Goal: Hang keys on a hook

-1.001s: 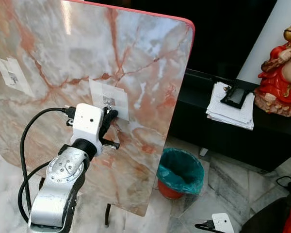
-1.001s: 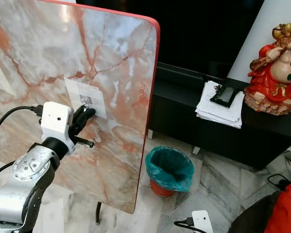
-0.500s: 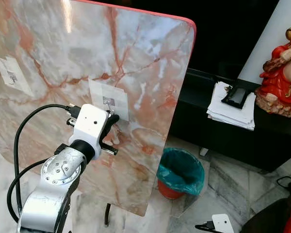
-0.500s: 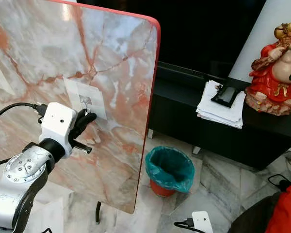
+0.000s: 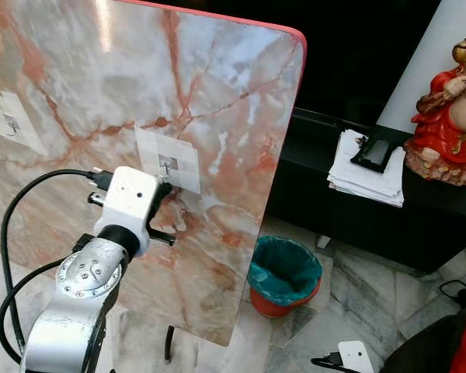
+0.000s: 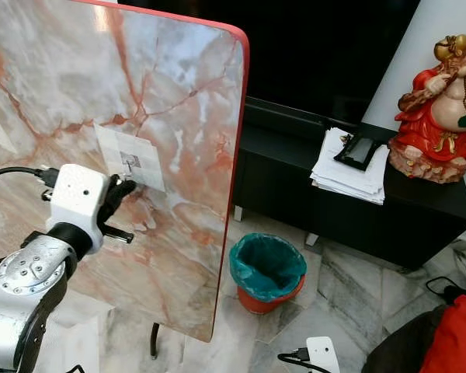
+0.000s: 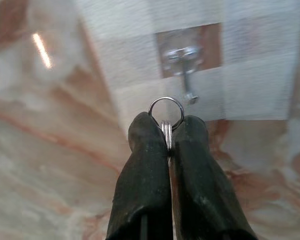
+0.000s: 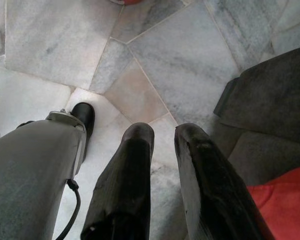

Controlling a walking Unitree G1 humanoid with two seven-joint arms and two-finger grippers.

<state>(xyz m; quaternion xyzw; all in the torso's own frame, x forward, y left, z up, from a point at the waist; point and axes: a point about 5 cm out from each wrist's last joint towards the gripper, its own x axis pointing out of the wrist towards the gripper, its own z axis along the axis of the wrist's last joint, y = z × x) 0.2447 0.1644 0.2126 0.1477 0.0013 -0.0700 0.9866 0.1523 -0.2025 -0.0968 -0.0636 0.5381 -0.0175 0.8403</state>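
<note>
The left gripper [image 7: 168, 131] has its two black fingers pressed together on the key ring [image 7: 166, 114], so the keys are in the pincer and not yet on the hook [image 7: 183, 70]. Compared with one second ago, the gripper has shifted a little to the left along the marble panel [image 5: 217, 101]: its fingertips are still at the lower edge of the pale taped patch [image 5: 168, 159], with the hook free to see above them. In the left wrist view the loop of the ring stands up from between the fingertips, and the small metal hook is just beyond it, near but apart. I judge that the first approach did not put the ring over the hook, and that the arm has shifted a little to line up again. The next move needs the open loop raised and pushed over the tip of the hook. The right gripper [image 8: 162, 132] hangs idle over the floor [image 8: 55, 45], its fingers slightly apart and holding nothing.
</note>
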